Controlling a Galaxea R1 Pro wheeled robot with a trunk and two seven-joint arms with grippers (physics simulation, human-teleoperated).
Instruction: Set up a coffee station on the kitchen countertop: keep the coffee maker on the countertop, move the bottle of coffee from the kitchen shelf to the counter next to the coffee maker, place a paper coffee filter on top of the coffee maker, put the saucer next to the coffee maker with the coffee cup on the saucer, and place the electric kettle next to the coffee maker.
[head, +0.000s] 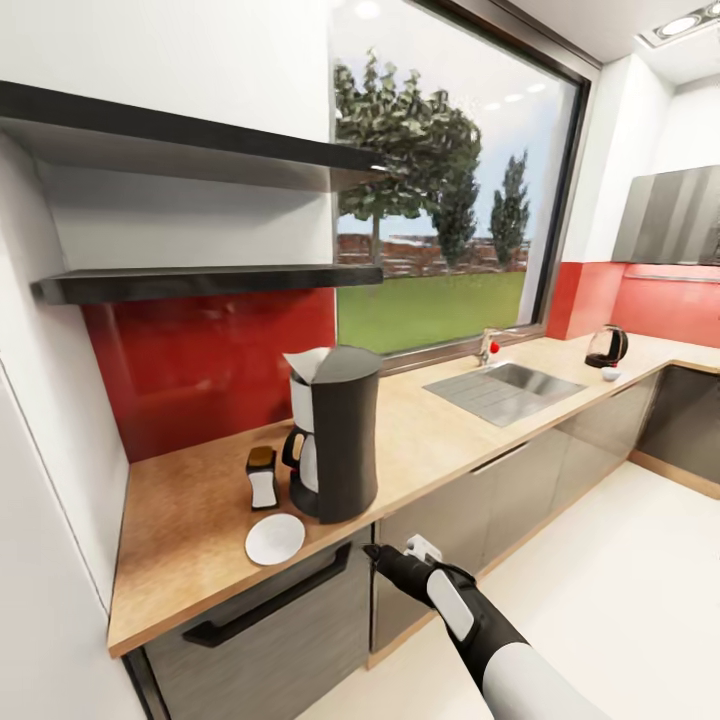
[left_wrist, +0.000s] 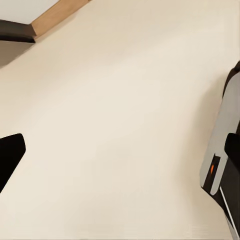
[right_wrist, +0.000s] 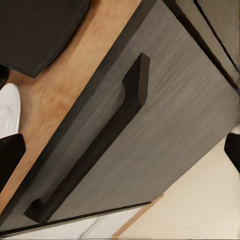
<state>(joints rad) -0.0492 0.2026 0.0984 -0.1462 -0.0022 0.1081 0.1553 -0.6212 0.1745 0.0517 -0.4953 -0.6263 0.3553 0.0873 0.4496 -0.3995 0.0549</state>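
The dark coffee maker stands on the wooden countertop, its base showing in the right wrist view. A white paper filter sits on top of it. Just left of it stands the bottle of coffee, and the white saucer lies bare in front. The electric kettle and a small white coffee cup are far off on the counter at the right. My right gripper hangs open before the counter's front edge, to the right of the saucer. My left gripper is open over the floor.
A dark drawer front with a long black handle lies under the counter by my right gripper. A sink with a tap is set mid-counter below the window. Two dark shelves hang above the coffee maker. Pale floor stretches right.
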